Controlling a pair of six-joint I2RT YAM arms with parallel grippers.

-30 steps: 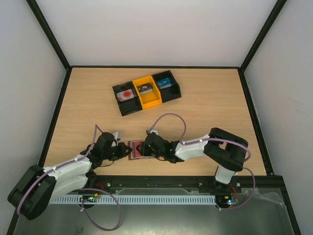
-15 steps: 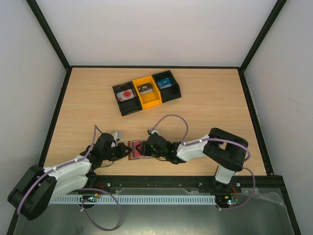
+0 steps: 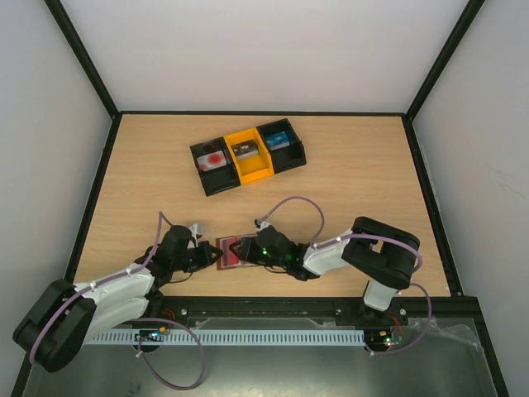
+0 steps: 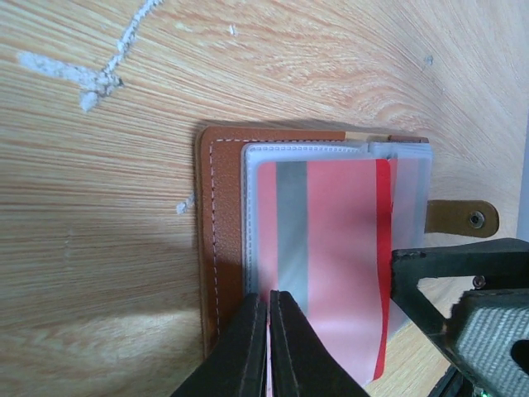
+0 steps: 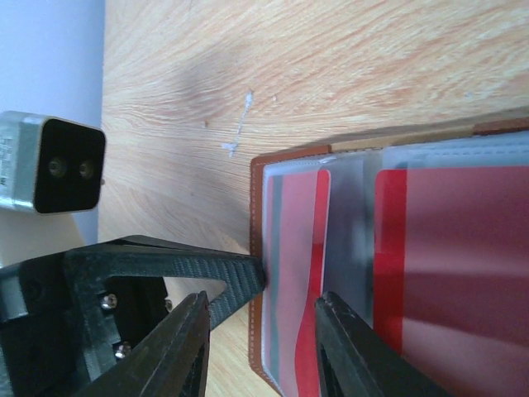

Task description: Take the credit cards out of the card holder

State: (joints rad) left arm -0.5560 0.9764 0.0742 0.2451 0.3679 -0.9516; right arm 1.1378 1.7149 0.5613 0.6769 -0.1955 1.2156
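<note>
The left arm [image 3: 116, 289] and right arm [image 3: 335, 248] lie low along the near edge of the table [image 3: 372, 165], reaching toward each other. The left gripper [image 4: 269, 299] has its fingers pressed together; the right gripper [image 5: 263, 306] holds its fingers partly apart.

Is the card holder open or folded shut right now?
Open. The card holder lies spread flat, its clear sleeves and a red card facing up in both wrist views.

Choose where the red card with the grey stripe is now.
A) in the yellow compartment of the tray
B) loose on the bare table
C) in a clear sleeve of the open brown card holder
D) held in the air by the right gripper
C: the left wrist view shows the red card under the clear sleeve of the open brown card holder, flat on the table.
</note>
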